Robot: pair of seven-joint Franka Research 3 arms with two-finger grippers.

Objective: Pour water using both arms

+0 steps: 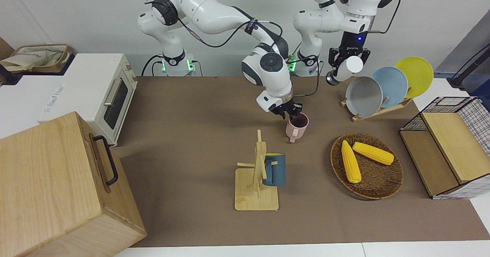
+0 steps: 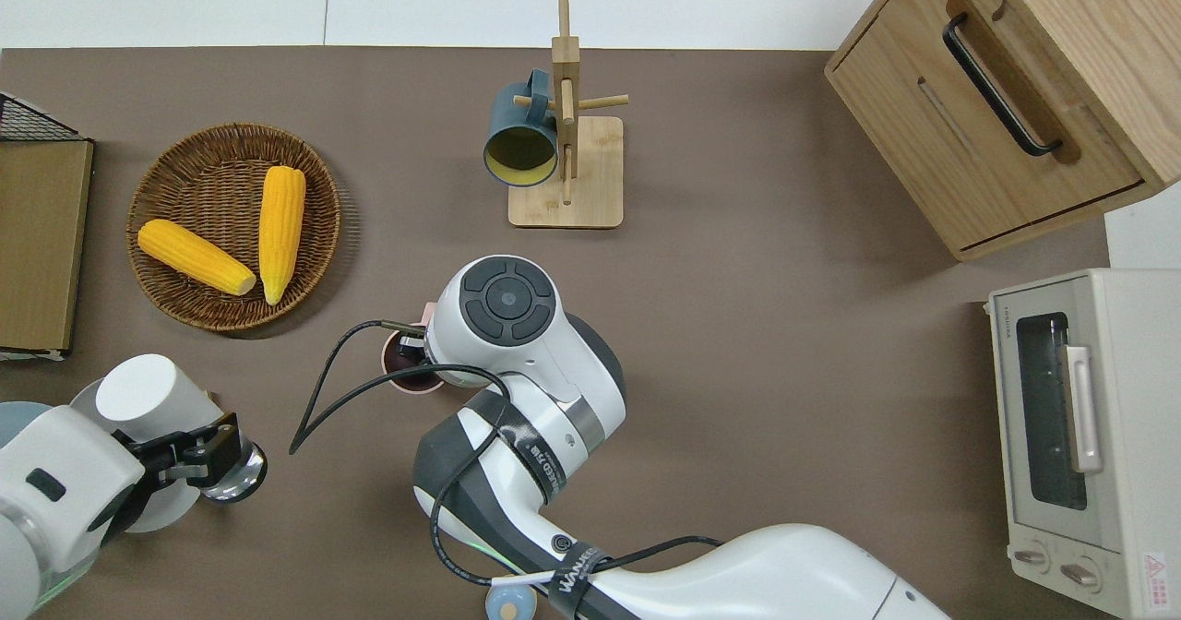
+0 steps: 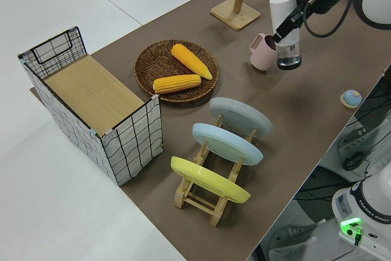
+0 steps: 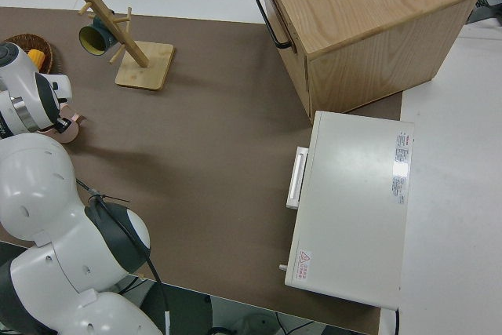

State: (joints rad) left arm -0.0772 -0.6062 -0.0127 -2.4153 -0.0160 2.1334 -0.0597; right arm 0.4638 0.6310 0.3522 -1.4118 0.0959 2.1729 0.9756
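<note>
Wooden mug rack point(image 1: 257, 173) sits clear. Right gripper point(image 1: 289, 113) seemingly opening at pink mug point(image 1: 297, 127) rim; left gripper point(image 1: 346, 64) clamps smooth, slippery bottle point(image 1: 344, 70) mid-body.

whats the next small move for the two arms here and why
Probably the left gripper should carry its white bottle with the clear cap over to the pink mug. The right gripper is opening at the rim of the mug on the brown table, but the tilted bottle is in the air away from the mug, so pouring now would miss.
</note>
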